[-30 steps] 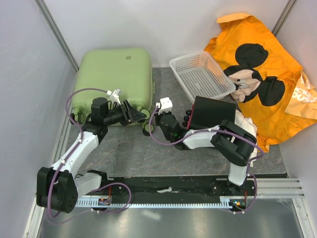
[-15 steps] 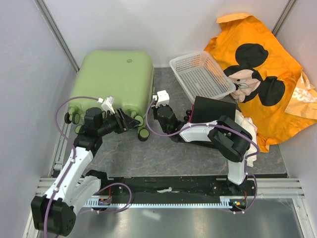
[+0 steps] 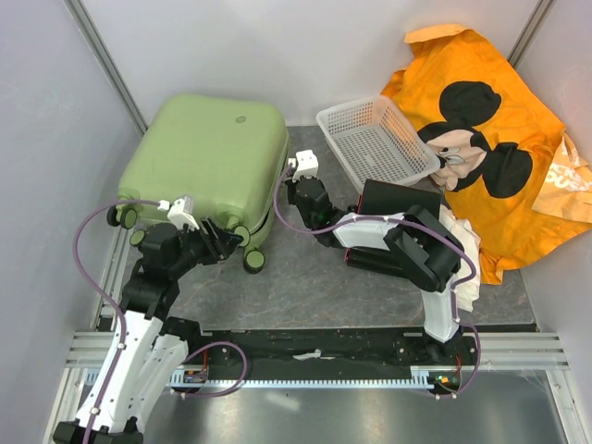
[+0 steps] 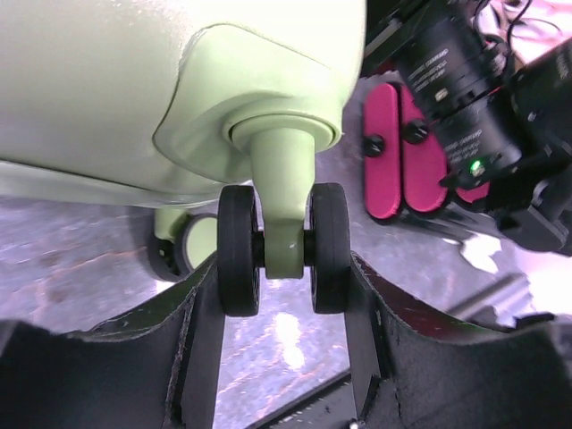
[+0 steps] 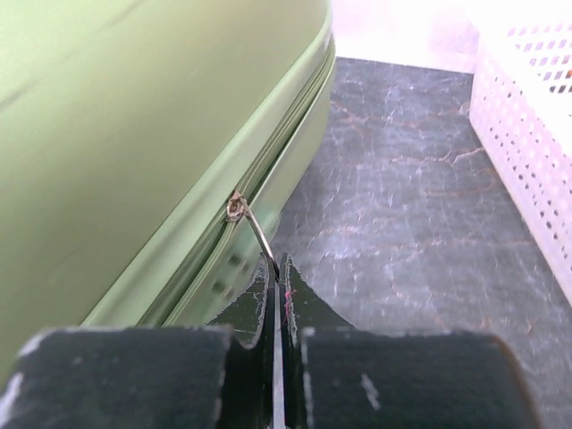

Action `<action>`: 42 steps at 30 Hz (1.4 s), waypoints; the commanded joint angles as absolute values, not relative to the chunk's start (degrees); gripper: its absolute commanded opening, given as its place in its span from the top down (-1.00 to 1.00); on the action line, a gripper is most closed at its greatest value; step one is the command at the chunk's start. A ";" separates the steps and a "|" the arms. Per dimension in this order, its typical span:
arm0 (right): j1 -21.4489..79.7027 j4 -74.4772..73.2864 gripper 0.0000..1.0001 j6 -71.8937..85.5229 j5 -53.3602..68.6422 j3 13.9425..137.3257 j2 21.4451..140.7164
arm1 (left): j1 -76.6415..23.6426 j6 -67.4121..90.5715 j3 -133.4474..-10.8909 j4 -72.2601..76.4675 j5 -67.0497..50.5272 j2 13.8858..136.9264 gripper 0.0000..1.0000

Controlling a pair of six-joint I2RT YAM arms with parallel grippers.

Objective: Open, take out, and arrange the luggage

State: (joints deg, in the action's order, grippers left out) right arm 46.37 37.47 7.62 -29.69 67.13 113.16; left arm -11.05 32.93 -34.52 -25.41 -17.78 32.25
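Our left gripper (image 4: 284, 268) holds a twin black wheel (image 4: 239, 250) of the luggage (image 3: 208, 153) between its two fingers (image 4: 198, 322), one on each outer side. Our right gripper (image 5: 275, 268) is pressed together and pinches the thin zipper pull (image 5: 255, 228) on the side seam. We see the luggage closed, at the far left of the table (image 3: 305, 277), beside the white basket (image 3: 375, 143).

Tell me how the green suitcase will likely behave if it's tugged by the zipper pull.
The luggage looks hard-shelled, so it probably won't flex. It may roll or swivel when tugged, though the left gripper clamping a caster wheel likely steadies it. The thin zipper pull could slip from the right gripper.
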 commanded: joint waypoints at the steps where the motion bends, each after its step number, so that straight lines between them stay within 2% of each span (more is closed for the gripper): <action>1: 41.66 38.85 1.00 5.02 -35.33 72.76 114.78 | -10.37 28.57 -37.53 -26.19 -5.55 26.73 0.97; 19: 34.72 31.99 1.00 2.29 -30.42 88.23 124.80 | -10.46 22.68 -39.99 -32.52 11.34 17.67 0.97; 26: 33.66 30.32 1.00 1.41 -25.68 91.06 126.65 | -10.37 21.27 -40.17 -32.61 10.03 16.96 0.97; 32: 33.57 32.78 1.00 5.70 -13.72 80.87 117.01 | -10.46 16.53 -43.23 -33.04 -3.39 21.44 0.92; 34: 33.23 31.91 0.72 6.50 -12.05 78.50 114.71 | -10.46 15.12 -44.82 -33.92 -4.65 23.80 0.66; 35: 33.05 29.99 0.53 6.85 -11.43 78.05 112.52 | -10.46 14.60 -46.48 -34.36 -5.01 24.34 0.21; 36: 32.96 29.45 0.20 7.03 -10.12 77.52 111.28 | -10.37 13.89 -47.19 -35.32 -5.01 24.69 -0.02; 37: 32.61 29.44 0.05 7.21 -9.50 75.26 109.88 | -10.46 13.71 -48.07 -35.85 -4.84 25.31 -0.23; 38: 32.69 31.10 -0.07 7.21 -8.71 73.76 106.73 | -10.46 13.80 -49.90 -36.47 -4.83 25.57 -0.72; 39: 32.61 31.98 -0.28 7.12 -7.74 72.17 104.96 | -10.46 13.80 -51.05 -38.30 -5.53 26.01 -0.89; 40: 32.43 32.60 -0.36 7.21 -6.34 69.98 103.38 | -10.46 13.54 -52.28 -39.28 -6.67 26.80 -0.98; 42: 32.43 31.39 -0.49 7.47 -4.67 69.78 100.12 | -10.46 13.45 -56.15 -41.74 -10.18 29.26 -0.99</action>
State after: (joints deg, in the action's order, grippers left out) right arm 32.25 29.02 6.42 -9.89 71.83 108.22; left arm -10.76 16.27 -48.27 -40.99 -6.15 27.05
